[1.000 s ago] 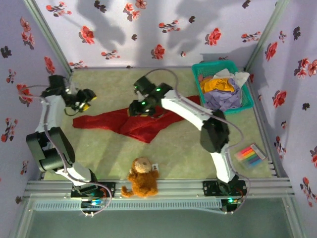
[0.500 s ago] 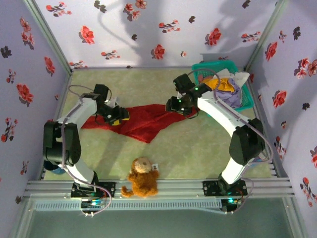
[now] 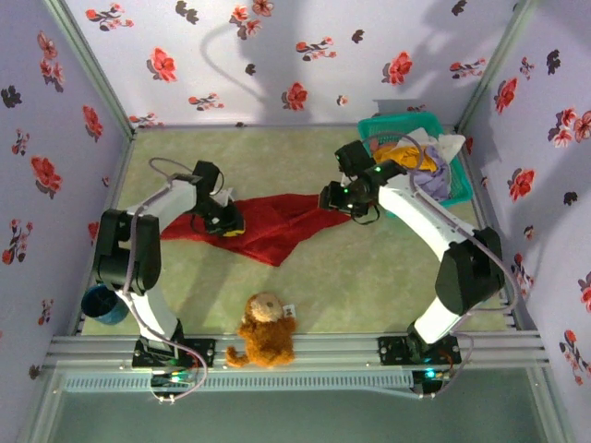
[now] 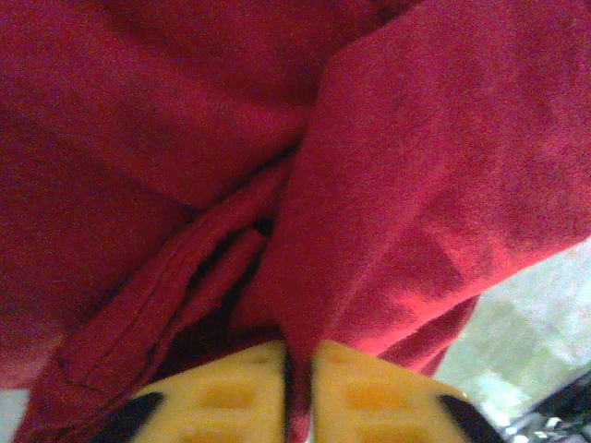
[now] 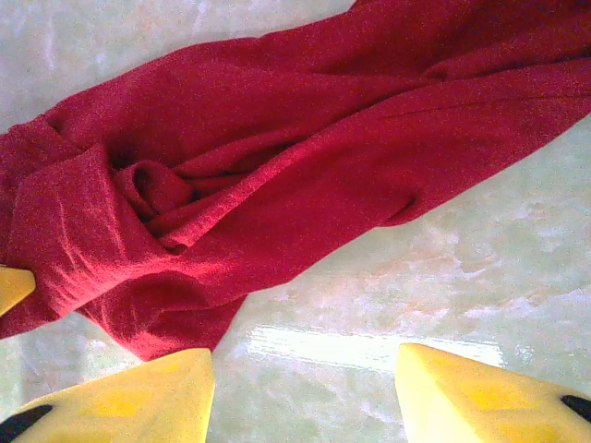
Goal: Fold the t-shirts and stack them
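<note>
Floral-papered walls enclose a pale green table (image 3: 369, 277).

Top view: the deep-red t-shirt (image 3: 277, 231) lies crumpled, left of the table's centre. The left gripper (image 3: 226, 221) is down on its left part and the right gripper (image 3: 340, 198) is at its right tip. The teal mesh basket (image 3: 371, 138) in the far right corner holds a mustard shirt (image 3: 404, 155), a lavender shirt (image 3: 434, 180) and a white shirt (image 3: 451, 144). The teddy toy (image 3: 263, 337) sits at the near edge, well apart from the red cloth.

Left wrist view: the yellow fingers (image 4: 222, 406) are pressed together with a ridge of red cloth pinched between them. Grip is on a bunched fold, not a clean hem.

Right wrist view: the fingers (image 5: 138, 397) stand moderately apart with only bare table between them. The shirt's (image 5: 277, 185) edge lies just ahead of the tips, not touching them.

Judgement: the step in hand is taking hold of the red shirt at two ends to spread it. Nothing is folded and no stack exists. The next move calls for the right gripper to advance onto the nearest cloth edge and close. Both arms would then draw apart to flatten it.
</note>
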Tool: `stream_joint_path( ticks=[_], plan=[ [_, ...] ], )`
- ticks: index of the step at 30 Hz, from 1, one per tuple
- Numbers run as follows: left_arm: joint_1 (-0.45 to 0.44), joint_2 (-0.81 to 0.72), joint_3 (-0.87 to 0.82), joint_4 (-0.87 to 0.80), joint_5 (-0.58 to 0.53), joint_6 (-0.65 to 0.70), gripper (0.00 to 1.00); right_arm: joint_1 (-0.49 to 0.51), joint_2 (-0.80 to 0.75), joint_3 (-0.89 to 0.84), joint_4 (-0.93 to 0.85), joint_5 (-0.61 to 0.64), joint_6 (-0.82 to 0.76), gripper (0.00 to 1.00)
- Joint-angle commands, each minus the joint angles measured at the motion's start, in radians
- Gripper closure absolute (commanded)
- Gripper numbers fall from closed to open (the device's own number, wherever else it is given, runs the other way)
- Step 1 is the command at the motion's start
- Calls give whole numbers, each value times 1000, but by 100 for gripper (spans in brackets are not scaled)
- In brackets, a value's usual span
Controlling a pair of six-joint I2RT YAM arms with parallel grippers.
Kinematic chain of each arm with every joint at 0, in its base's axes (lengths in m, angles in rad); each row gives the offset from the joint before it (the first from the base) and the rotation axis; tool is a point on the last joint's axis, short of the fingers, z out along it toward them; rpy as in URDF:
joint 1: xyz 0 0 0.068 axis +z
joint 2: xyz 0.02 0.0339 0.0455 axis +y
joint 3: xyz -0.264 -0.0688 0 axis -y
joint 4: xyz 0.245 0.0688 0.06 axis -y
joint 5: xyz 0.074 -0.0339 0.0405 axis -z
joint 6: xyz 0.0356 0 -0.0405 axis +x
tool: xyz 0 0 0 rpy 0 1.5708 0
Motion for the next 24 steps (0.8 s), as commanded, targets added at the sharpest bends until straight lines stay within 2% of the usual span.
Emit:
stream_joint_path(
  ticks=[1, 5, 8, 12, 15, 17, 19, 24],
  plan=[
    [1, -23, 62, -7, -75, 16, 99, -15, -40, -18, 7, 5, 3, 44],
    [38, -74, 106, -30, -113, 19, 100, -18, -47, -22, 7, 10, 1, 44],
    [105, -156, 116, -8, -144, -13, 100, -17, -80, -60, 74, 11, 17, 44],
    [280, -336, 62, 89, -229, -129, 100, -18, -100, -102, 145, 6, 53, 44],
    [468, -401, 20, 128, -200, -197, 100, -15, -68, -91, 144, -8, 54, 44],
    [549, -378, 32, 111, -132, -191, 100, -12, -46, -89, 159, -17, 56, 44],
    [582, -340, 54, 79, -84, -158, 100, -12, -12, -71, 164, -16, 59, 44],
    [603, -299, 56, 52, -55, -108, 100, -15, 118, 17, 171, -10, 46, 44]
  ],
)
